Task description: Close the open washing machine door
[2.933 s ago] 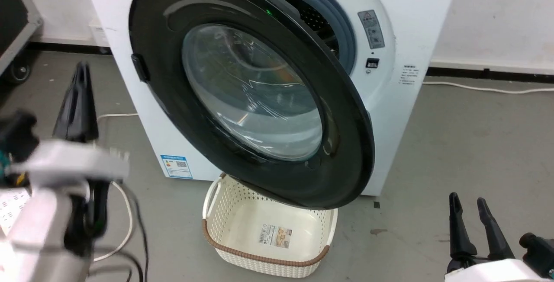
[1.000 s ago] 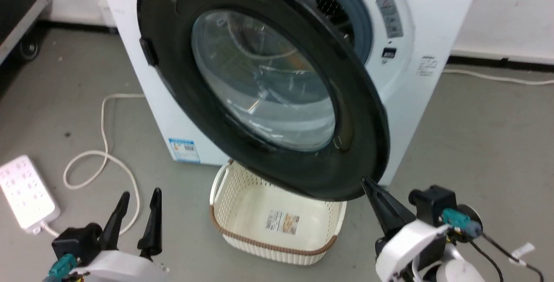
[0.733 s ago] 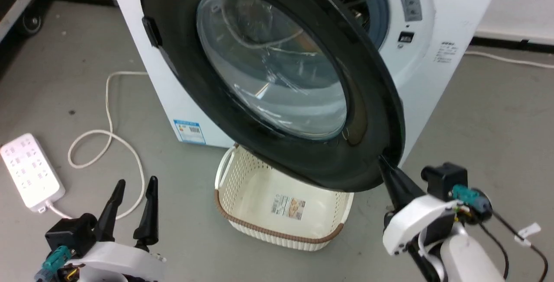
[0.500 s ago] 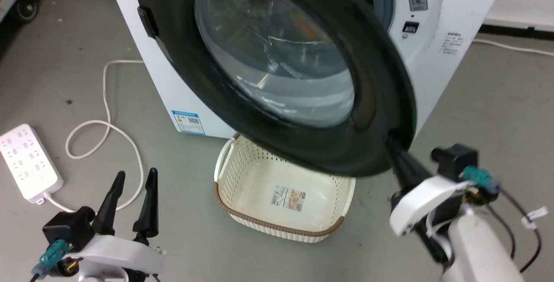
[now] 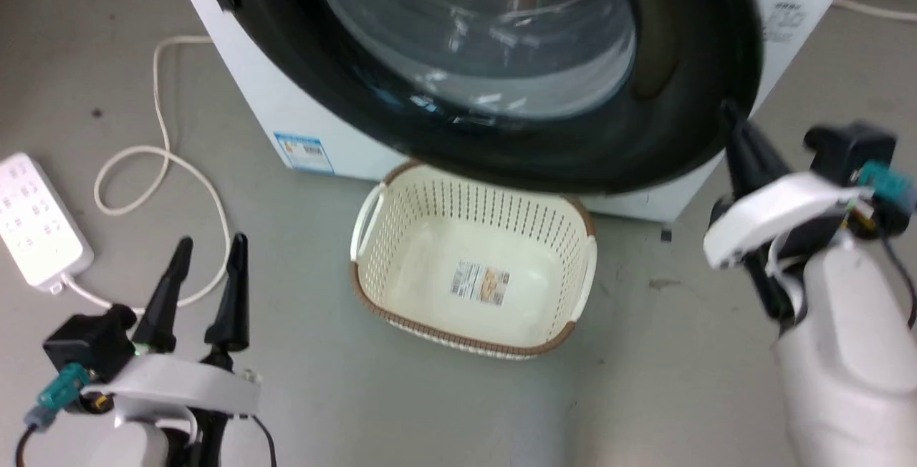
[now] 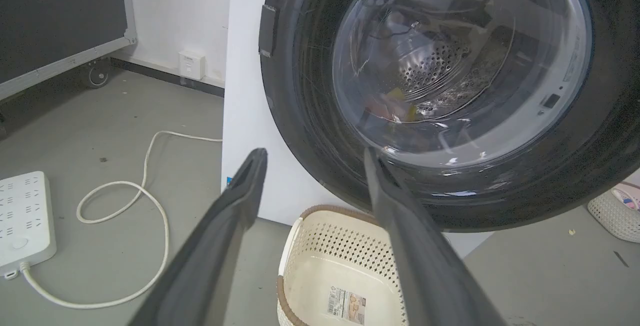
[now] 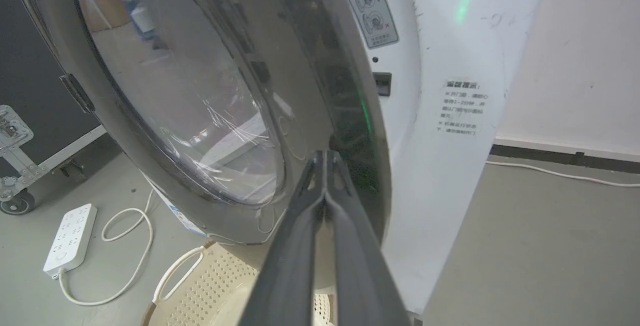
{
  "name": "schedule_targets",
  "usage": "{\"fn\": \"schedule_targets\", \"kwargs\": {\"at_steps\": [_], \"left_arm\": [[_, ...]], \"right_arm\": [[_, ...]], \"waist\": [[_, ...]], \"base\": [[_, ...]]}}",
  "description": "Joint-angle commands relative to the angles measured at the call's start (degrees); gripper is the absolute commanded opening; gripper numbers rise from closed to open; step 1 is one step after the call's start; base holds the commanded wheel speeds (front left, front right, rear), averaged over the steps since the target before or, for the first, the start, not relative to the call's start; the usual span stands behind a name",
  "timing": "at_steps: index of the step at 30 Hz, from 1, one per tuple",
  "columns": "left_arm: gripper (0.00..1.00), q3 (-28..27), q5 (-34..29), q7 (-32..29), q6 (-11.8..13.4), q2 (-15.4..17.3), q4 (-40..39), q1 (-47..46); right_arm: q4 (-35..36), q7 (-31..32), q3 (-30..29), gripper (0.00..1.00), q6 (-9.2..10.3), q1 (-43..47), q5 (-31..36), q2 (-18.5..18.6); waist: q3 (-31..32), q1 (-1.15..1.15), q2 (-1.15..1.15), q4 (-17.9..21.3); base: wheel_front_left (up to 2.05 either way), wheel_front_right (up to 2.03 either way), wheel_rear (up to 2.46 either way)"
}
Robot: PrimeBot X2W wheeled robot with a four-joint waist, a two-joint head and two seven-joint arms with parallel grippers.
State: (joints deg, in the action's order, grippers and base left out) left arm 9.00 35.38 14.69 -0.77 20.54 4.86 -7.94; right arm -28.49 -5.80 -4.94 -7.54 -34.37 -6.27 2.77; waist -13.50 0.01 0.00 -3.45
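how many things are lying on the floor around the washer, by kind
baskets: 2, the cream basket under the washing machine door and a white basket at the left wrist view's right edge
power strips: 1, the white power strip
cables: 2, the looped cable beside the strip and the wall cable
total: 5
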Motion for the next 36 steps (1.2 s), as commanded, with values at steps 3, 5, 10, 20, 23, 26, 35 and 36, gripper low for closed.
{"fn": "schedule_targets", "kwargs": {"at_steps": [3,5,10,20,23,26,35,36], "left_arm": [[1.00,-0.67,-0.54,0.30,-1.11,0.09,-0.16,-2.28],[1.00,-0.84,-0.64,0.30,-1.52,0.21,-0.12,-3.27],[1.00,-1.31,-1.06,0.30,-2.20,0.43,-0.35,-5.23],[1.00,-1.61,-1.76,0.30,-2.85,0.14,0.68,-5.34],[1.00,-1.73,-1.97,0.30,-2.76,-0.22,1.40,-4.59],[1.00,-2.12,-2.36,0.30,-2.30,-0.64,1.79,-3.22],[1.00,-2.29,-3.46,0.27,0.02,-2.18,1.63,2.10],[1.00,-2.28,-3.52,0.27,0.39,-2.35,1.51,2.77]], "right_arm": [[-2.06,-0.95,-2.10,0.00,0.05,-5.14,1.04,0.10],[-3.28,-1.34,-3.33,0.00,0.05,-7.43,1.75,0.10],[-5.76,-2.63,-6.02,0.00,0.05,-12.52,3.65,0.10],[-10.94,-6.13,-7.84,0.00,0.05,-17.62,4.51,0.10],[-11.53,-7.50,-7.07,0.00,0.05,-16.51,3.16,0.10],[-9.98,-8.47,-5.43,0.00,0.05,-14.10,1.47,0.10],[0.44,-9.09,-3.27,0.00,0.05,-1.99,-1.13,0.10],[1.76,-9.09,-2.81,0.00,0.05,0.02,-1.56,0.10]], "waist": [[-3.20,-0.01,0.00,-0.54],[-4.52,-0.01,0.00,-0.82],[-6.80,-0.01,0.00,-1.47],[-6.11,-0.01,0.00,-1.32],[-3.30,-0.01,0.00,-0.41],[0.32,-0.01,0.00,1.13],[10.02,-0.01,0.00,6.01],[10.98,-0.01,0.00,6.51]], "base": [[0.00,0.00,0.00],[0.00,0.00,0.00],[0.00,0.00,0.00],[0.00,0.00,0.00],[0.00,0.00,0.00],[0.00,0.00,0.00],[0.00,0.00,0.00],[0.00,0.00,0.00]]}}
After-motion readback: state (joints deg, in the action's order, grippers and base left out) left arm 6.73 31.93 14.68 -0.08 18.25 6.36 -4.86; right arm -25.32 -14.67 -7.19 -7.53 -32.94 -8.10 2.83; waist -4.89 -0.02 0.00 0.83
